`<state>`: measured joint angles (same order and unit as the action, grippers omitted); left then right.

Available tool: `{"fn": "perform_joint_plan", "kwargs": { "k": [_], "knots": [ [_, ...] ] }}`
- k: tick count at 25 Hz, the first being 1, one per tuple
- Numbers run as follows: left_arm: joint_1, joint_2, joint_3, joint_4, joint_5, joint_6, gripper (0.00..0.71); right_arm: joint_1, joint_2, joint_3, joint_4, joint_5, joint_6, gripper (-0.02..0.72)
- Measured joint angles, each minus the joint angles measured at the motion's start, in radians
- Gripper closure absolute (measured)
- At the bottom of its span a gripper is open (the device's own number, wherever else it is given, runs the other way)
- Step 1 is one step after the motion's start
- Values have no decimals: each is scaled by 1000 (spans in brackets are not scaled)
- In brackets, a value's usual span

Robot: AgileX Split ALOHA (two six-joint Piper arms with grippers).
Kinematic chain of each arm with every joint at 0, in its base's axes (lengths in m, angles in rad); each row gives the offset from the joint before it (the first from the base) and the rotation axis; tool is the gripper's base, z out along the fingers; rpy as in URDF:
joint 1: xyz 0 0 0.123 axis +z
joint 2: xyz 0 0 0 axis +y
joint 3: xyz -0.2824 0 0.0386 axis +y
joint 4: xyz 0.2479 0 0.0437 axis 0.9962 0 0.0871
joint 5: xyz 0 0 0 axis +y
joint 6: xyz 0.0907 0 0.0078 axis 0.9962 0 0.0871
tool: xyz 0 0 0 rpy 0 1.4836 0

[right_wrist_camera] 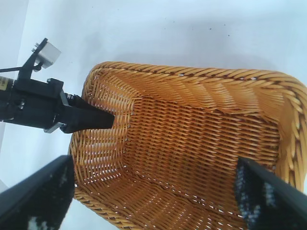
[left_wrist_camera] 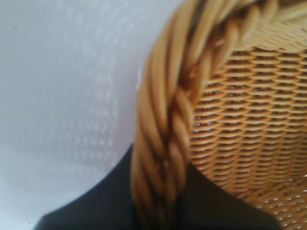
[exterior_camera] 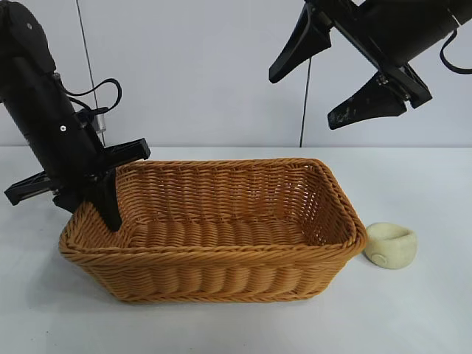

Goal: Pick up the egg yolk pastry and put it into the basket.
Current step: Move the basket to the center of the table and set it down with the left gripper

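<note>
The egg yolk pastry [exterior_camera: 390,245], a small pale cream puck with a dented top, lies on the white table just off the basket's right end. The orange-brown wicker basket [exterior_camera: 214,254] stands mid-table with nothing inside it. My left gripper [exterior_camera: 110,212] is shut on the braided rim [left_wrist_camera: 163,143] at the basket's left end, one finger [left_wrist_camera: 110,203] outside the wall and the other inside. High above the basket's right half hangs my right gripper [exterior_camera: 304,99], open and holding nothing, with its fingers [right_wrist_camera: 43,191] spread wide over the basket's inside [right_wrist_camera: 192,143]. Neither wrist view shows the pastry.
The white table [exterior_camera: 413,317] runs bare in front of the basket. A pale wall with dangling cables stands behind. The left arm [right_wrist_camera: 33,103] leans in from the basket's left end.
</note>
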<state>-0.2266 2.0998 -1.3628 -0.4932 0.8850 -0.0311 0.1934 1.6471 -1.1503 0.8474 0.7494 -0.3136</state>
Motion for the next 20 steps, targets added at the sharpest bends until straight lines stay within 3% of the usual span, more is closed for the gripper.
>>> {"fn": "perform_joint_plan", "kwargs": {
  "k": [3,5,6,10,12,20],
  "knots": [
    [0,0,0,0,0,0,615,0,0,0,0,0,0,59],
    [0,0,0,0,1,0,567,0,0,0,0,1,0,59],
    [0,0,0,0,4,0,506,0,0,0,0,1,0,59],
    [0,0,0,0,9,0,155,0,0,0,0,1,1,59],
    [0,0,-3,0,24,0,73,0,0,0,-1,3,1,59],
    [0,-60,-97,16,129,0,18,0,0,0,-1,4,1,59]
  ]
}}
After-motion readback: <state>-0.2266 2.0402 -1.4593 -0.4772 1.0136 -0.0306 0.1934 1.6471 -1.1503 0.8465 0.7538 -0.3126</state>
